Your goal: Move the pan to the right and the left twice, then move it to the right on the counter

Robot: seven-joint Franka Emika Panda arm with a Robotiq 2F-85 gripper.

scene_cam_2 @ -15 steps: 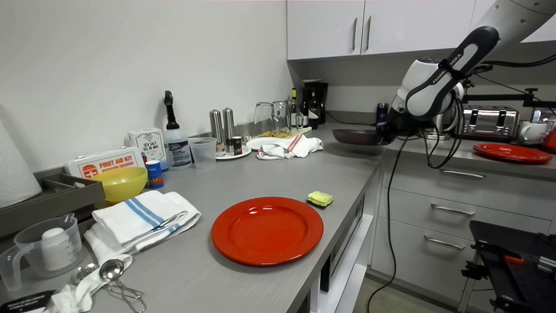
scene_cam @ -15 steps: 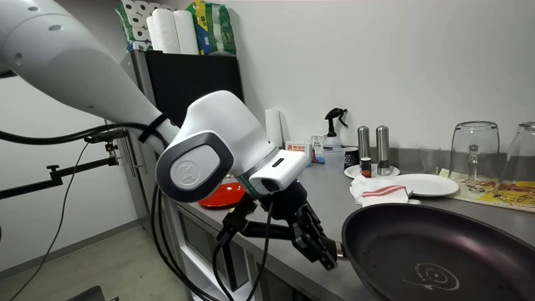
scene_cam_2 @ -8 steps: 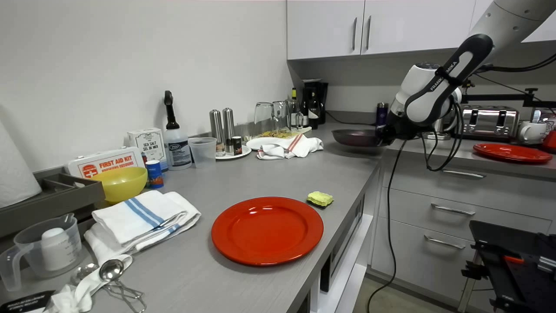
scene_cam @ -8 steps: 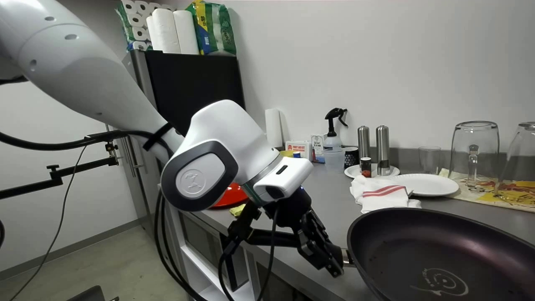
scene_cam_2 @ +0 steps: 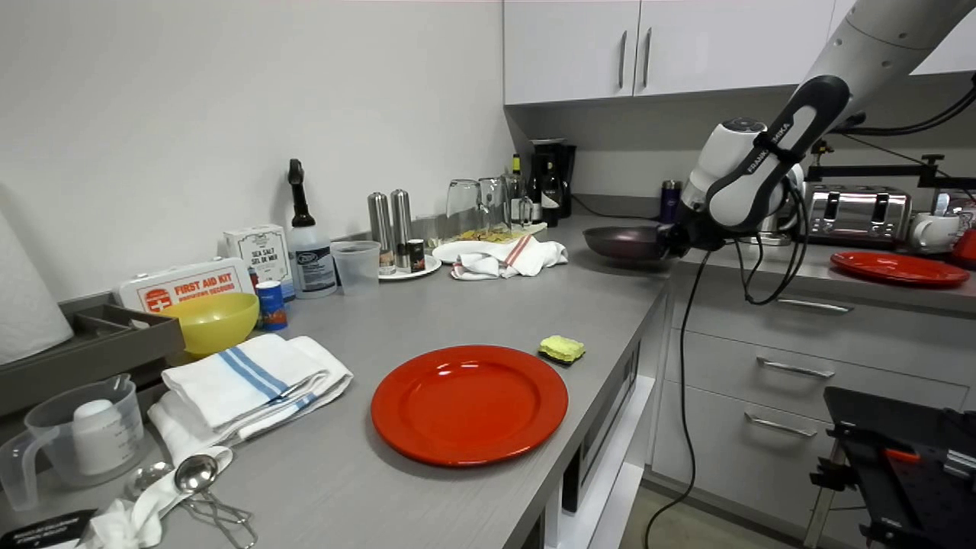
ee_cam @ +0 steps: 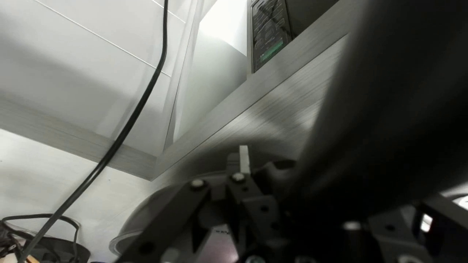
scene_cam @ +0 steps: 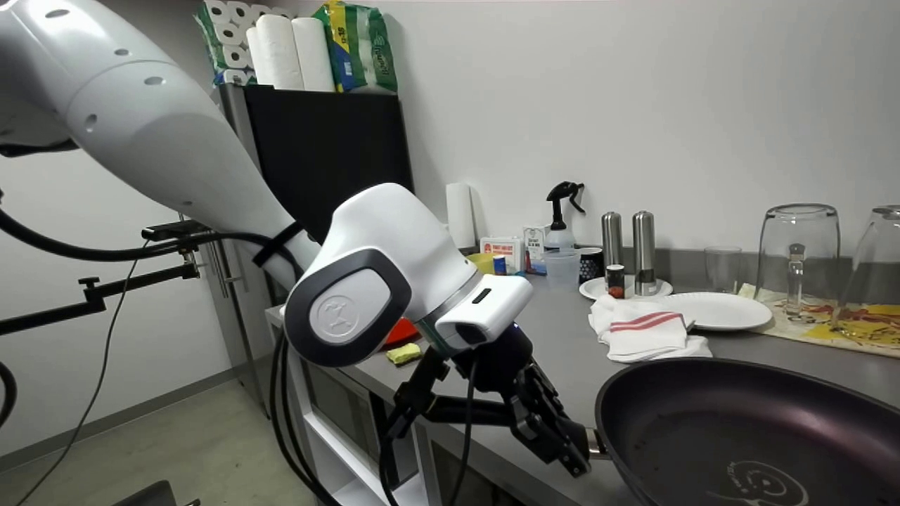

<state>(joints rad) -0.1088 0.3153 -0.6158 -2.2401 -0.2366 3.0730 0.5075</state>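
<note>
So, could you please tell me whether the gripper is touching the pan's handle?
Touching. In an exterior view, the gripper is closed on the handle of the pan; the handle comes straight out of its grip with no gap showing.

A hand could pass low over the surface between the red-striped towel and the red plate, where a yellow sponge lies near the front edge. Toward the wall, the spray bottle, metal grinders and upturned glass pitchers stand in the way. The frying pan, gripped by the fingers, bars that edge's far end; a black cable hangs before the drawers.
</note>
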